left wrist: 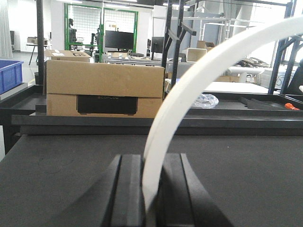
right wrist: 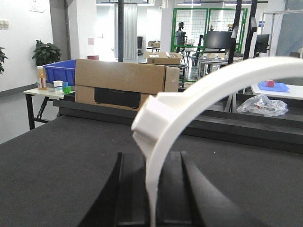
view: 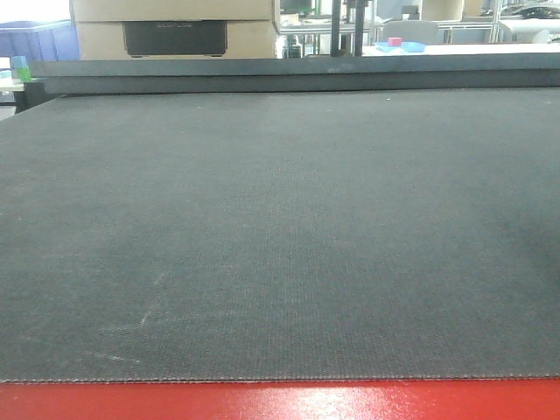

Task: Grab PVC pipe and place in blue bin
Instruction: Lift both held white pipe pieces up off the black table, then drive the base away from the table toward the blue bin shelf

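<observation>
Plainly, left tool [left wrist: 150, 165] and right tool [right wrist: 150, 163] each clamp PVC pipe [left wrist: 188, 82].

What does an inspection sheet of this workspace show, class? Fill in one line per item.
Surface: black mat, red front edge.
Job's things: curved white pipe in both wrist views; blue bin beyond the mat.
Clutter: box, bag behind the mat.
Grippers: left pincer and right pincer each shut on pipe.
Cables: nothing seen.
Surroundings: workshop; monitor, plant.
</observation>
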